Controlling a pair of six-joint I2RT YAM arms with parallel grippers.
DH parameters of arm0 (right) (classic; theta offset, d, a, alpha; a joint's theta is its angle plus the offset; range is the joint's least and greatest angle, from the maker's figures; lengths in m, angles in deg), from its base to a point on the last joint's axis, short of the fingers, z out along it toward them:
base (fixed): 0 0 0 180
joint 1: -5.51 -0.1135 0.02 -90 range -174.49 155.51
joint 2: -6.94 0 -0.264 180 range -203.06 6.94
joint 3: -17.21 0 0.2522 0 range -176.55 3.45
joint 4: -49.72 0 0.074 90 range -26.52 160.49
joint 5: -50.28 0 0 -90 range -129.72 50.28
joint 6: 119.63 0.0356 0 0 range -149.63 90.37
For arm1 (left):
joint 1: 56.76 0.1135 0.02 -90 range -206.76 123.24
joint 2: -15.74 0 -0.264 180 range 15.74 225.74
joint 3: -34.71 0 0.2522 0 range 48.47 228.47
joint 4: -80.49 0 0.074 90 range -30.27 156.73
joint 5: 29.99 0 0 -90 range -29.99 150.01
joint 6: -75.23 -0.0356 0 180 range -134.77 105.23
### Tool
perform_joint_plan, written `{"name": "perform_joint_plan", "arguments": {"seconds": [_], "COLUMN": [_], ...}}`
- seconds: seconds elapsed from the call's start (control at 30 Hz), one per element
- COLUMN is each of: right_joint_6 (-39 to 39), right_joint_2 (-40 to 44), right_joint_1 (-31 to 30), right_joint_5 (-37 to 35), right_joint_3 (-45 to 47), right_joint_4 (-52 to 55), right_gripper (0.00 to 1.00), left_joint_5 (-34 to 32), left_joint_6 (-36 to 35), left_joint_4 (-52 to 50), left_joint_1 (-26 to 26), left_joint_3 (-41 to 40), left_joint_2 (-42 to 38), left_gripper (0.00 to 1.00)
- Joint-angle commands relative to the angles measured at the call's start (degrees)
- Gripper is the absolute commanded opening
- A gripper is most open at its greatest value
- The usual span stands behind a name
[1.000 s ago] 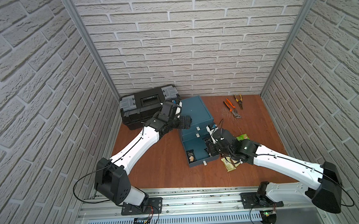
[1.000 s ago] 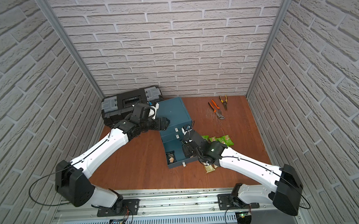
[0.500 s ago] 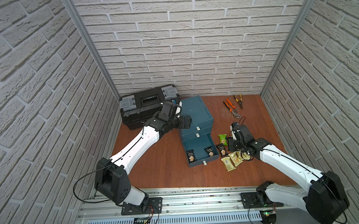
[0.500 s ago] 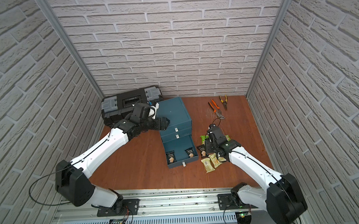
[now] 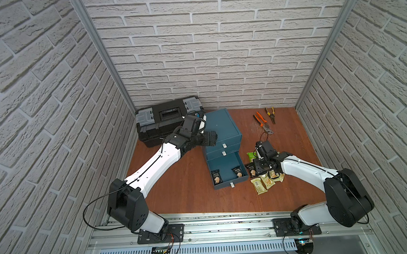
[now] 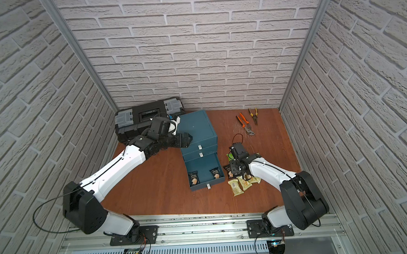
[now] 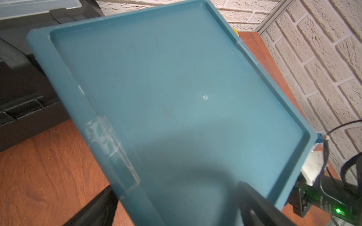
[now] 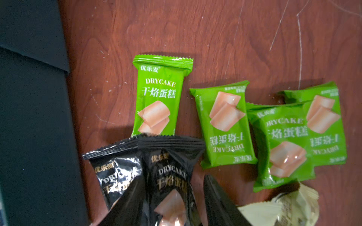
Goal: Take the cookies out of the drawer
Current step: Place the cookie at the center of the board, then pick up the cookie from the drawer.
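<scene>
Lying between right gripper (image 8: 172,197) jaws, black cookies (image 8: 170,166)

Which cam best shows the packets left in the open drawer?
The top views. Both top views show two black packets lying in the open drawer, unobstructed. Left wrist shows only the cabinet top; right wrist shows green packets on the table, not the drawer's inside.
</scene>
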Motion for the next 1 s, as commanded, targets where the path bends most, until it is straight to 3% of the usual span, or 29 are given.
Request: {"name": "perform_joint_plan", "arguments": {"seconds": [0.0,0.2,0.37,0.57,0.73,0.97], "right_joint_6": [0.1,1.5,2.8,6.7,8.9,15.0], "right_joint_2": [4.2,12.7,18.9,22.5,21.0,11.0], "right_joint_1": [0.2,0.2,-0.6,-6.8,-15.8,-24.2], "right_joint_5": [-1.7,1.6,10.5,15.0,9.5,7.0], "right_joint_3": [-2.0,-4.3,-7.0,-7.6,-5.5,-3.1], "right_joint_4": [0.1,4.7,7.7,5.6,0.6,-9.2], "right_gripper": [0.57,0.55,0.52,0.5,0.5,0.47], "left_joint_5": [-0.6,-0.7,-0.6,-0.4,-0.4,0.1], "left_joint_6": [-1.6,-1.5,-1.4,-1.2,-1.1,-1.1], "left_joint_4": [-3.6,-2.8,-2.4,-1.8,-1.5,-1.2], "left_joint_1": [-0.4,-0.4,-0.4,-0.4,-0.4,-0.4], "left_joint_3": [-0.2,-1.1,-1.4,-1.3,-1.2,-1.3], "left_joint_2": [1.3,1.1,1.3,1.8,2.1,2.8], "left_gripper": [0.99,0.98,0.98,0.99,0.99,0.98]}}
